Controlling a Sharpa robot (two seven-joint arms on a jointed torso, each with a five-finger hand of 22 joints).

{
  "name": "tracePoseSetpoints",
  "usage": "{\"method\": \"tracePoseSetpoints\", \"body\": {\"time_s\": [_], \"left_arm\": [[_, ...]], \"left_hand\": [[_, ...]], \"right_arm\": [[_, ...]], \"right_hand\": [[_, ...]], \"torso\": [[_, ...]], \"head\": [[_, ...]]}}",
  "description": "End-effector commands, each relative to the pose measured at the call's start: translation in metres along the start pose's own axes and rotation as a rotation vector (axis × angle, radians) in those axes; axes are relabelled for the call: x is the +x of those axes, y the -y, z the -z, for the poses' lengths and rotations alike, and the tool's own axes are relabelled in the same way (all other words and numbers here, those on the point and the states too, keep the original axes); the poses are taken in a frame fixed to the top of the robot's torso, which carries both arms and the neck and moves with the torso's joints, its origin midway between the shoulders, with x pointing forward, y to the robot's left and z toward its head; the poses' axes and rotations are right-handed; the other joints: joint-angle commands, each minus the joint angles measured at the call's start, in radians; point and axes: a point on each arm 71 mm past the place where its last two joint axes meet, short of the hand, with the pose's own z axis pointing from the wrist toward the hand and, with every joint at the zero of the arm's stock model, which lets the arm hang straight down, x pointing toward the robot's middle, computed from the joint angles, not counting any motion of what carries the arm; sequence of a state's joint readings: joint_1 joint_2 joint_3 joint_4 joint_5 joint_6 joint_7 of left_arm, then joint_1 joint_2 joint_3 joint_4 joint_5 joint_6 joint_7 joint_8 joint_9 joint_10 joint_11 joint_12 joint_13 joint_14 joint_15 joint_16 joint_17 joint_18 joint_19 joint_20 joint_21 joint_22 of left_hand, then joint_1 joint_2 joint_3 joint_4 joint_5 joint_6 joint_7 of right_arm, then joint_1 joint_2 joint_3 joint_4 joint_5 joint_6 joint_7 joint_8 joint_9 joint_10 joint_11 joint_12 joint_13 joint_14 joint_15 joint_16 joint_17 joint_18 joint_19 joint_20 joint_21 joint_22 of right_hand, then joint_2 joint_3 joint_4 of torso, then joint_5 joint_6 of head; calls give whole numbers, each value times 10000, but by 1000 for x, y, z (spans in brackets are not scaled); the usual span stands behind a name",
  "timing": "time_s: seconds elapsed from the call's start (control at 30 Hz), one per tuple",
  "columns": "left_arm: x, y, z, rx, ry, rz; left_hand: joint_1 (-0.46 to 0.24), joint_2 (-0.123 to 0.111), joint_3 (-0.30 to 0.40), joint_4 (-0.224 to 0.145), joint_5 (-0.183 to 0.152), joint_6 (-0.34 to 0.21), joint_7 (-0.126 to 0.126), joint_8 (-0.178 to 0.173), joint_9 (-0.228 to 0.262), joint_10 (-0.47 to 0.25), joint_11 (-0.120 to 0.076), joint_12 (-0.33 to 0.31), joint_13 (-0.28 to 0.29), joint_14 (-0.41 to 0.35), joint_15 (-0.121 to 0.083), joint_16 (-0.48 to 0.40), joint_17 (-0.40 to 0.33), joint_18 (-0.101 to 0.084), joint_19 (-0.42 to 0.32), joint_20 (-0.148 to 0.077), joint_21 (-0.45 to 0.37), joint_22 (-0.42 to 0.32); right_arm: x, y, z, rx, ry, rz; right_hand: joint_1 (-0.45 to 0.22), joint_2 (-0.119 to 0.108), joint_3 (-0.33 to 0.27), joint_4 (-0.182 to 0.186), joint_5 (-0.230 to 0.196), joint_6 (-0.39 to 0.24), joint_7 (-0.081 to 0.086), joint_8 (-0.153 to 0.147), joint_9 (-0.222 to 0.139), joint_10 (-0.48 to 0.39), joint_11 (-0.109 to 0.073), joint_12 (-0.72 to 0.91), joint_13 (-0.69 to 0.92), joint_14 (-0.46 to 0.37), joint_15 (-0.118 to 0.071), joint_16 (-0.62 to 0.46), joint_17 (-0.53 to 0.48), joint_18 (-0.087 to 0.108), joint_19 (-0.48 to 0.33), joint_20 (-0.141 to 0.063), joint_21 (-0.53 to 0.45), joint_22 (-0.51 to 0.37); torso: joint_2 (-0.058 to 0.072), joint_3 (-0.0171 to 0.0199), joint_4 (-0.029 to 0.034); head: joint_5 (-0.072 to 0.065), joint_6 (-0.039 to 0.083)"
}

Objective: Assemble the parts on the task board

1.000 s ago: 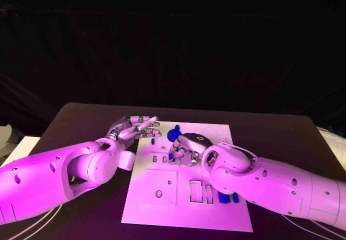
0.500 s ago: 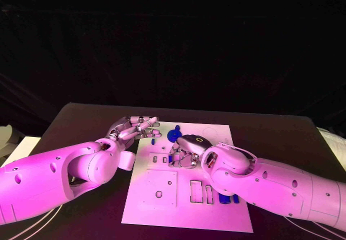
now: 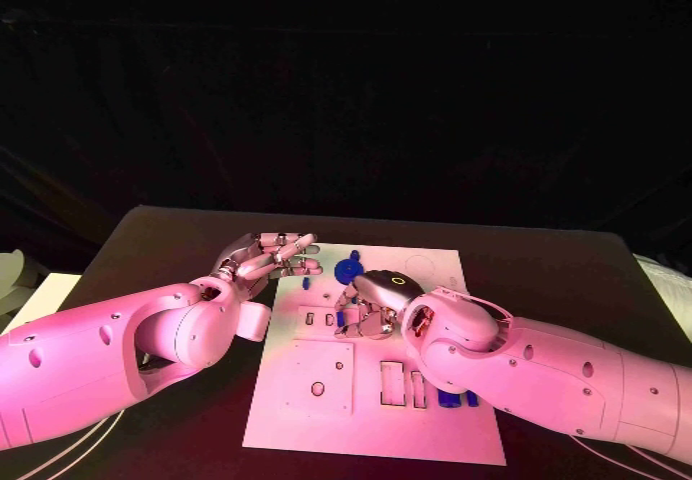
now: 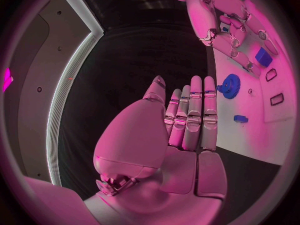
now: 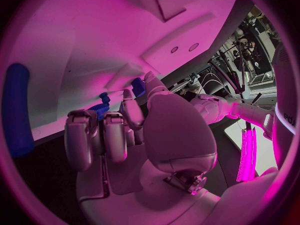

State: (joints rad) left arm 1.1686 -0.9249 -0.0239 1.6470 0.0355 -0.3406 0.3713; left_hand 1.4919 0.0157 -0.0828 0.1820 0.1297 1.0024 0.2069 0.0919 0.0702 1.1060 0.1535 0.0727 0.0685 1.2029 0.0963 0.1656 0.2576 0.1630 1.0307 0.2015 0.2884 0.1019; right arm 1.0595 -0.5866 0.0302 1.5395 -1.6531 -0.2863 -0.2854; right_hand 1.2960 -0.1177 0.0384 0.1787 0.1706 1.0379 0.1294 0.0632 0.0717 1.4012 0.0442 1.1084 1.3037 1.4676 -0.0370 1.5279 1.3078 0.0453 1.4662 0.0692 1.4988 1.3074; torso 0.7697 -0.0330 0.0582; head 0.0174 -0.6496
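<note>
Right hand (image 3: 372,300), at frame centre over the task board (image 3: 310,400), curls its fingers around a small blue part (image 5: 138,86), apparently to seat it. Left hand (image 3: 270,255), upper left, hovers spread and empty, clear of the blue gear (image 3: 348,269).

The table (image 3: 159,235) is black. On it the task board (image 3: 325,410) is white, marked with small dark-edged cut-outs, rectangles and dots. The parts are blue: a toothed gear (image 4: 229,86), a small block (image 4: 240,119), a darker square piece (image 4: 263,58), and a long rounded bar (image 5: 16,110). Both arms are white, and the left hand (image 3: 274,255) and right hand (image 3: 375,300) are silver.
</note>
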Motion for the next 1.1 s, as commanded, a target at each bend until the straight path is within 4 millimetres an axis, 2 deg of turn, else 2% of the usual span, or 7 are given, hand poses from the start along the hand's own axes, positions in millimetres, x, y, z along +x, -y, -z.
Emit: {"method": "tracePoseSetpoints", "body": {"time_s": [0.03,0.3,0.47,0.57,0.8,0.9,1.1], "left_arm": [[2,1,0,72,-203,107],[1,-2,-1,-257,-330,-34],[2,-10,0,-1393,-985,-1558],[3,-17,2,-2529,-1531,-2759],[1,-25,1,-5271,-2297,-6495],[2,-22,-3,-6144,-2422,-8442],[11,-12,-19,-6959,-2127,-11208]], "left_hand": [[-36,103,-1,-58,0,58,27,-28,15,50,-35,1,8,-17,-30,-53,11,206,-7,15,-27,-14],[-38,119,-32,-84,1,84,2,-43,15,92,-70,4,7,222,-95,61,111,217,155,-40,57,13],[-285,108,-237,63,-29,431,-430,47,67,1545,-703,626,306,2868,-845,2017,1343,198,2042,-808,1322,598],[-590,147,-435,398,20,709,-826,138,149,2298,-1027,1168,828,3254,-1221,8315,6996,135,2992,-1192,2602,1342],[-1407,262,-909,998,-44,940,-1059,898,598,2577,-1343,4461,3788,3570,-1420,13691,12675,-645,4030,-1499,8537,8232],[-2094,573,-1305,775,-48,830,-1366,1797,1233,2312,-1492,8544,7759,3679,-1479,14052,13132,-800,4147,-1678,10067,10098],[-2656,768,-1920,1082,-752,536,-1475,3417,2624,2372,-1677,10818,10147,3679,-1680,14052,13132,-1100,4426,-1652,11315,11952]], "right_arm": [[3,4,1,359,157,56],[-11,-2,10,-509,1625,-828],[-32,6,25,-1859,1596,-2569],[-50,21,35,-1901,1302,-3767],[-92,63,59,-1032,1793,-5085],[-105,81,69,-528,2086,-5212],[-114,102,79,157,2388,-5193]], "right_hand": [[-134,-95,-118,204,-83,-166,36,-15,-30,-95,24,-64,-47,851,99,-61,1814,-106,266,83,-45,1067],[-3,-183,-286,542,-1,-331,82,4,-24,-114,65,-56,-80,835,139,-103,1752,-101,259,128,-54,1055],[437,-62,-261,649,187,-770,197,0,-46,-461,163,-609,-426,750,219,-306,1458,23,-52,197,-363,482],[579,40,-303,635,198,-830,216,13,-30,-768,184,-1153,-774,651,237,-539,1134,120,-299,224,-623,29],[686,130,-330,583,295,-814,208,39,-12,-788,175,-1179,-826,658,233,-536,1162,130,-324,226,-668,-22],[690,170,-354,583,342,-769,193,62,1,-769,162,-1171,-842,668,223,-527,1181,129,-314,220,-668,-14],[706,211,-419,572,494,-686,165,93,21,-760,135,-1204,-905,674,199,-537,1180,132,-313,201,-689,-36]], "torso": [[-1,-1,2],[-19,22,-6],[-94,13,-30],[-179,34,-52],[-366,89,-132],[-419,104,-173],[-470,167,-256]], "head": [[-5,8],[-21,24],[28,35],[64,32],[142,-57],[170,-82],[265,-121]]}}
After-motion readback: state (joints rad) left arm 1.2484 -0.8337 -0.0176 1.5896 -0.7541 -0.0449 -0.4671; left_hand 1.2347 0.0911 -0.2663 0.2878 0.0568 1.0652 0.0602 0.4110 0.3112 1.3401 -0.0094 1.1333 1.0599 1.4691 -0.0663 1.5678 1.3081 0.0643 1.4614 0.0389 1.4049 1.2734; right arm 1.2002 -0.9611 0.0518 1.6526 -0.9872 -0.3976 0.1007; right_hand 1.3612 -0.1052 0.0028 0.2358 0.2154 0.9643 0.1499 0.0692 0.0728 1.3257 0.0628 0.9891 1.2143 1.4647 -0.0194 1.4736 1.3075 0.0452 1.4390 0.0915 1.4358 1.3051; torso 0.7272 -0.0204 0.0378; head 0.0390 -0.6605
